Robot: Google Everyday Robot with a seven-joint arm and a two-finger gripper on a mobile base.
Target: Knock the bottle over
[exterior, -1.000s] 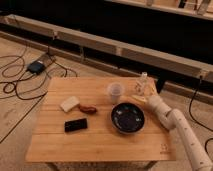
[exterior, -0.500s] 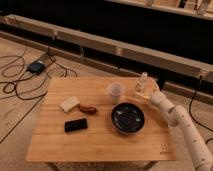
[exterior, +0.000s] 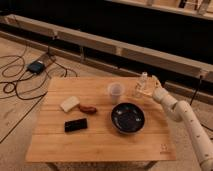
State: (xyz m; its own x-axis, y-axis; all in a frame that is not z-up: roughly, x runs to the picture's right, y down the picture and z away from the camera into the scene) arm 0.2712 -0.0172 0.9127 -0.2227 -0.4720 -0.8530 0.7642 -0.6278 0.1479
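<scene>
The bottle [exterior: 142, 83] is small, slim and clear with a pale cap. It stands upright near the back right corner of the wooden table [exterior: 100, 140]. My gripper [exterior: 151, 86] comes in from the right at the end of the white arm [exterior: 182, 112]. It is right beside the bottle at about mid height, on its right side. I cannot tell whether it touches the bottle. A wider translucent plastic cup [exterior: 115, 92] stands upright to the left of the bottle.
A dark bowl [exterior: 128, 118] sits in front of the cup and bottle. A pale sponge [exterior: 70, 104], a small brown object [exterior: 88, 108] and a black phone [exterior: 75, 125] lie on the table's left half. Cables and a small box [exterior: 36, 66] lie on the floor at left.
My gripper has moved up a little, still beside the bottle. The bottle still stands upright.
</scene>
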